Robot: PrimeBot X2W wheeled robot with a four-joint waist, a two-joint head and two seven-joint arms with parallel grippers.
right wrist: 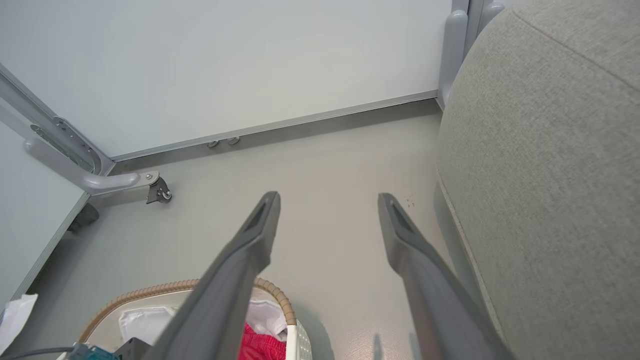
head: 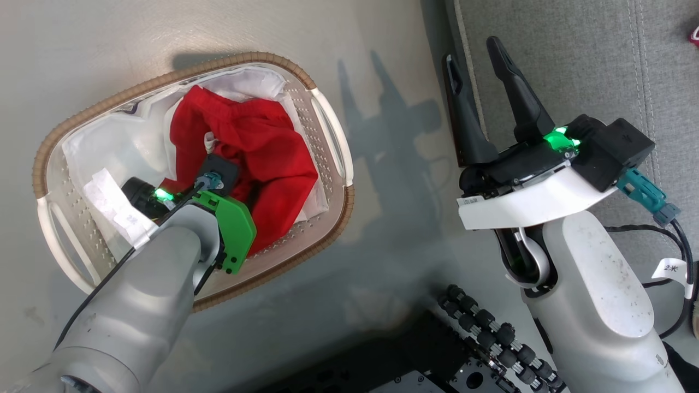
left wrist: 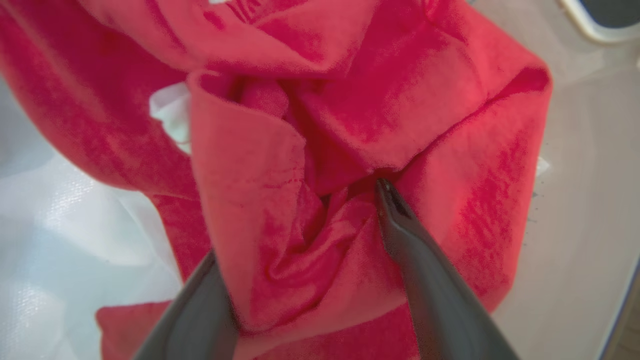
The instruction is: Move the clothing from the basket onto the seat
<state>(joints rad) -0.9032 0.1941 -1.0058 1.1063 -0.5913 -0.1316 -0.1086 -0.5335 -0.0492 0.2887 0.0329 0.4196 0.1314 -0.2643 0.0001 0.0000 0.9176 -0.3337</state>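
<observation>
Two dark fingers of the left gripper (left wrist: 300, 220) stand wide apart, poked into the red clothing (head: 256, 142) with a fold between them. That clothing lies on the white liner (head: 104, 147) inside the basket (head: 38, 164) on the floor (head: 109, 43). Farther right, the right gripper (head: 472, 50) hangs open, just beside the grey seat (head: 590, 65).

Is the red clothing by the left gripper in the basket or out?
In: the clothing lies crumpled on the white liner inside the basket.
</observation>
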